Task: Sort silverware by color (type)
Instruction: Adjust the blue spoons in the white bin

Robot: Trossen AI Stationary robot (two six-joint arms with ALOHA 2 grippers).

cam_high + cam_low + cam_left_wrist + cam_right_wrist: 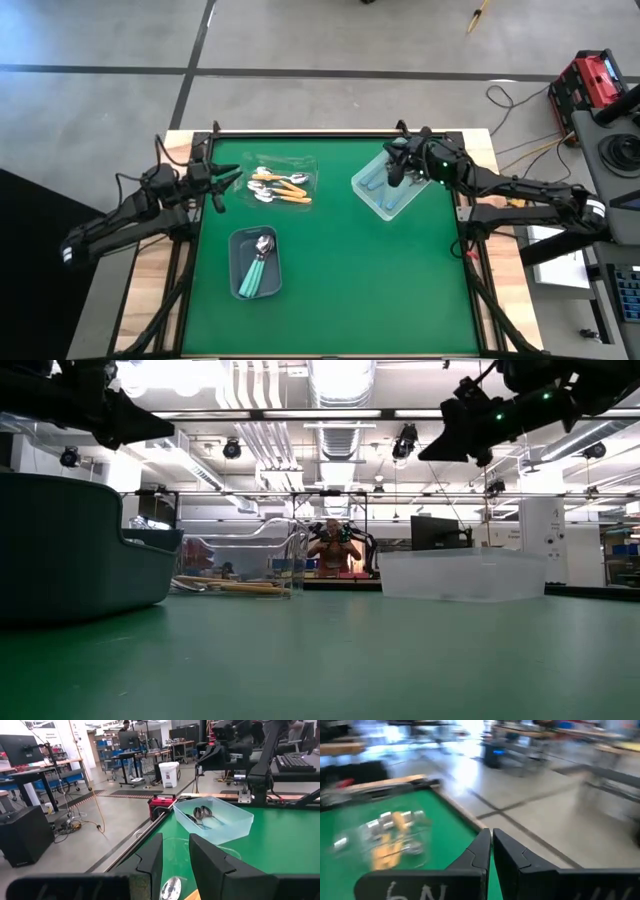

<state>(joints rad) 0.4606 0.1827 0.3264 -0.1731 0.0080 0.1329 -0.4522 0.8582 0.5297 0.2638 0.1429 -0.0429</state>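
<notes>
Sitting nearest the low camera, at the table's front left: a dark grey plastic bin (pixel 255 263) holding teal-handled spoons (pixel 258 268) with shiny metal bowls, on the green table mat (pixel 370 270).

Reaching in from the left edge, high and roughly level: the left gripper (pixel 228 182), hovering just beside the clear plastic tray (pixel 283 180), fingers (pixel 152 865) standing partly apart with nothing between them. Pointing toward the tray, where orange-handled spoons (pixel 283 188) are lying in a loose heap; one metal bowl showing just under the fingertips in the left wrist view.

Hanging above the far right of the mat: the right gripper (pixel 397 172), over the pale translucent rectangular bin (pixel 393 186), fingers (pixel 481 851) pressed together and gripping nothing. Arm stretching in from the right side, elbow out past the table edge. Lying inside that bin: darker blue-handled spoons (pixel 202 814), bowls toward one end.

Standing beyond the table: workbenches, monitors, a red case on the floor, cables trailing. Sitting far off in the low view: a person (pixel 329 547).
</notes>
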